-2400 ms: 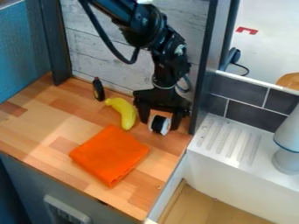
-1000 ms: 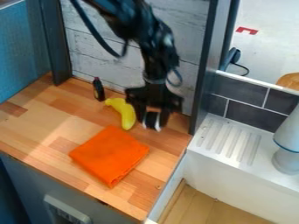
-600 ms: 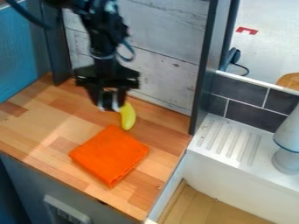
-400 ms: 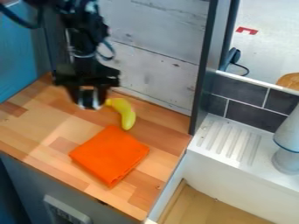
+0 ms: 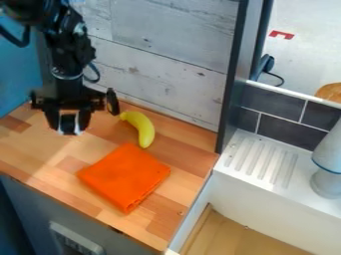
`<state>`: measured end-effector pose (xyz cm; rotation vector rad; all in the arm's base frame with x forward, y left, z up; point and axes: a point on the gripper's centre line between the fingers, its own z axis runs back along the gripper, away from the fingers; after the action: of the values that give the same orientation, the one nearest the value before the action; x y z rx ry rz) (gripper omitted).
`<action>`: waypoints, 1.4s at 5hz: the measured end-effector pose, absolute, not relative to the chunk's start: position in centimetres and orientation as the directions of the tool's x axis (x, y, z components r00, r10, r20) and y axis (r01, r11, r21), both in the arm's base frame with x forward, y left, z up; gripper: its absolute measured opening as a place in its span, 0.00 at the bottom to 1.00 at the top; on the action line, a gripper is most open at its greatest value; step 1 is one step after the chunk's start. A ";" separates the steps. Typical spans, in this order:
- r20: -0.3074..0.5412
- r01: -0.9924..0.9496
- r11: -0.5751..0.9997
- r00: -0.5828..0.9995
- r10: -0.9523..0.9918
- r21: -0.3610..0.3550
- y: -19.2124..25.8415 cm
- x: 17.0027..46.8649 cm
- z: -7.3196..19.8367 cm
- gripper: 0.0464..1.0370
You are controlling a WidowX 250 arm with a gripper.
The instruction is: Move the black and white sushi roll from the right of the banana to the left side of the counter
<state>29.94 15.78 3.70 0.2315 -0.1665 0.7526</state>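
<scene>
The tool (image 5: 68, 130) has swung across from the right of the banana to the left side of the desk, carrying the small black-and-white cylinder (image 5: 68, 122) with it. Its two fingers stand partly apart, closed on the cylinder, which sits between them. Whether the cylinder touches the wood below cannot be told. Just to the right of the tool, a small dark bottle (image 5: 112, 101) stands upright near the pale plank wall (image 5: 166, 74). Next comes the yellow banana (image 5: 142, 129), lying curved on the desk (image 5: 40, 149). In front of it, an orange folded cloth (image 5: 125, 177) lies flat. Further right, past the dark upright post (image 5: 230, 104), is a white sink (image 5: 266, 191) with a ridged drainboard (image 5: 259, 157).
</scene>
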 end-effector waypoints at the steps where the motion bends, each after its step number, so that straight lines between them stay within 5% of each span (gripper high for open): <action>1: 0.214 -0.735 0.662 0.677 0.704 0.147 18.1 29.3 2.8 0.60; 5: 0.131 -0.783 0.600 0.620 0.774 0.166 22.5 27.7 -0.5 0.65; 6: 0.116 -0.779 0.606 0.625 0.772 0.160 22.2 27.6 -0.5 0.94; 7: 0.159 -0.793 0.592 0.608 0.777 0.142 22.4 27.9 2.4 0.97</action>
<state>27.86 22.36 2.36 0.2071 -0.0833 0.9148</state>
